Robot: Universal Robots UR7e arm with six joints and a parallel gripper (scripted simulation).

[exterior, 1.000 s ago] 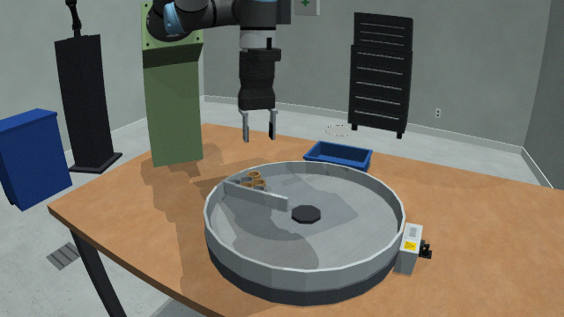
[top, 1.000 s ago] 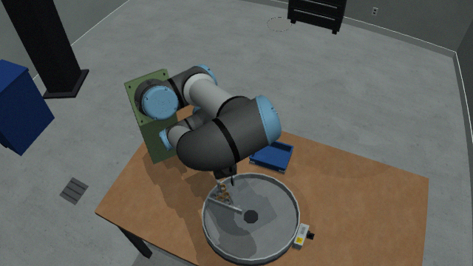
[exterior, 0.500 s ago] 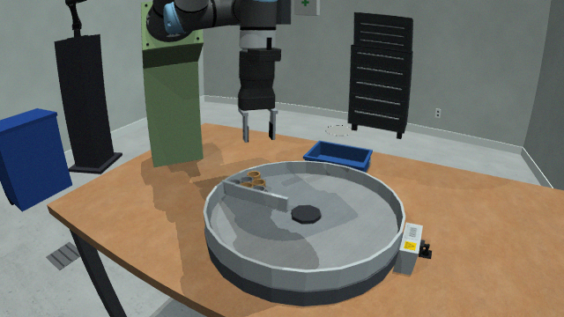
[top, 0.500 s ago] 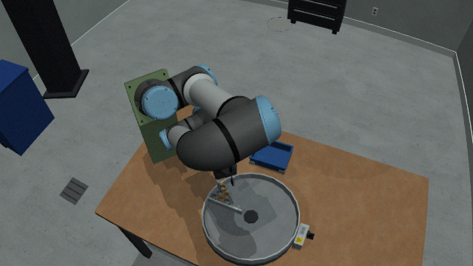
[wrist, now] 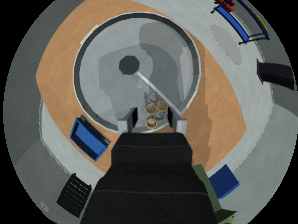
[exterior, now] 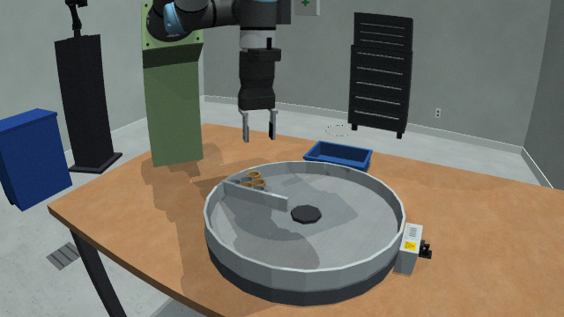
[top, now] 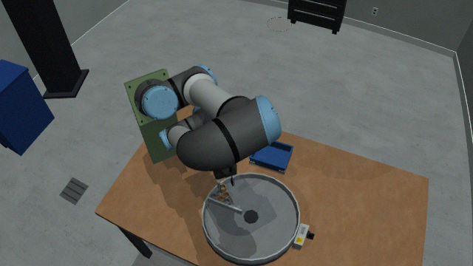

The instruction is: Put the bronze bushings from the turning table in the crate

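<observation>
A round grey turning table (top: 281, 240) (exterior: 352, 261) (wrist: 100, 36) stands on the wooden table. A cluster of bushings lies against a grey guide bar (exterior: 256, 196) (top: 225, 205) at the rim: bronze bushings (exterior: 256, 175) (top: 222, 197) (wrist: 154, 112) and grey steel bushings (exterior: 244, 180) (wrist: 164, 103) close together. My gripper (exterior: 257, 132) (top: 225, 183) (wrist: 152, 113) is open and empty. It hangs well above the cluster. The blue crate (exterior: 338, 155) (top: 273, 157) (wrist: 88, 137) stands behind the turning table.
A grey control box (exterior: 410, 248) (top: 301, 235) sits at the turning table's right side. The arm's green pedestal (exterior: 172, 110) (top: 155, 137) stands at the table's back left. A blue bin (exterior: 31, 154) stands on the floor to the left.
</observation>
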